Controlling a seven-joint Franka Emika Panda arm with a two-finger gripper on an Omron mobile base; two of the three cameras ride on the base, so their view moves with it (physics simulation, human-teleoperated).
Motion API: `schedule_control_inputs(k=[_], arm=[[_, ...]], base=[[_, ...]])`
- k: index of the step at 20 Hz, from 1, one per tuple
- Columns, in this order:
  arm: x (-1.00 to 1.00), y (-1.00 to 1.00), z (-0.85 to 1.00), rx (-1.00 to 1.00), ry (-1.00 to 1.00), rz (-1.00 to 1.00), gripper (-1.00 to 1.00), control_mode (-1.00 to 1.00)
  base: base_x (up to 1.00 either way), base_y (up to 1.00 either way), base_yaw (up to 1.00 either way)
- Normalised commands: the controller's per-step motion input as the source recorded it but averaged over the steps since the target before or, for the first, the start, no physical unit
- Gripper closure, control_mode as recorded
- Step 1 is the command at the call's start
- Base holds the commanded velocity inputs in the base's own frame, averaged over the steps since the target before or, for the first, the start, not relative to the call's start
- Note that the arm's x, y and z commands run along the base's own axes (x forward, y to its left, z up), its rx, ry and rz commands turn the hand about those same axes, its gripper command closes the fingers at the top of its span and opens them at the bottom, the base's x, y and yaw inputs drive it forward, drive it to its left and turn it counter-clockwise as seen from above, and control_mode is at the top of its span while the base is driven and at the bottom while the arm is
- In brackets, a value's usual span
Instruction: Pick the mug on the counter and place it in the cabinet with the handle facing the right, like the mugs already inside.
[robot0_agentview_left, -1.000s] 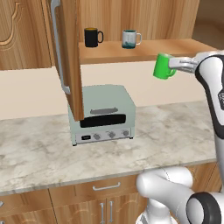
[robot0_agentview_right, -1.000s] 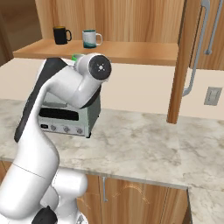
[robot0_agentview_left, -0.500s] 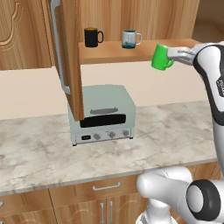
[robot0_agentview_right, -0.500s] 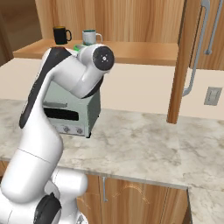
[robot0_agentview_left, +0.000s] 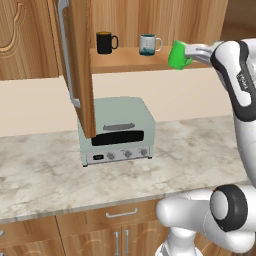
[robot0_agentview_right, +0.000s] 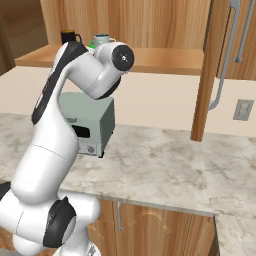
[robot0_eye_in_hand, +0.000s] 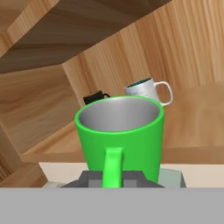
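The green mug (robot0_agentview_left: 178, 55) hangs in the air at the front edge of the cabinet's shelf (robot0_agentview_left: 131, 60), right of the two mugs standing there. My gripper (robot0_agentview_left: 192, 52) is shut on it from the right. In the hand view the mug (robot0_eye_in_hand: 120, 135) is upright and close, and its handle (robot0_eye_in_hand: 112, 168) points straight back at my gripper (robot0_eye_in_hand: 113, 180) between the dark fingers (robot0_eye_in_hand: 89, 178). Past the rim lies the shelf (robot0_eye_in_hand: 197, 122). A sliver of the mug (robot0_agentview_right: 92, 45) peeks out behind my arm in the right base view. The counter (robot0_agentview_left: 45, 175) lies far below.
A black mug (robot0_agentview_left: 105, 42) and a teal-and-white mug (robot0_agentview_left: 148, 44) stand on the shelf with handles to the right. The open cabinet door (robot0_agentview_left: 79, 65) hangs left of them. A pale green toaster oven (robot0_agentview_left: 117, 131) stands on the counter under the shelf.
The arm has lifted the green mug up and a little left, from below the shelf's level to its front edge. The grip has stayed shut.
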Motion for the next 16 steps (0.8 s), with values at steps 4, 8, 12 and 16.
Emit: schedule_control_inputs(k=[4,8,12,16], arm=[[0.50,-0.03,0.01,0.00,0.00,0.00,1.00,-1.00],[0.37,0.00,0.08,0.00,0.00,0.03,1.00,-1.00],[0.26,0.00,0.08,-0.03,0.00,0.07,1.00,-1.00],[0.13,0.00,0.02,-0.15,0.00,0.08,1.00,-1.00]], base=[[0.00,0.00,0.00],[0.00,0.00,0.00],[0.00,0.00,0.00],[0.00,0.00,0.00]])
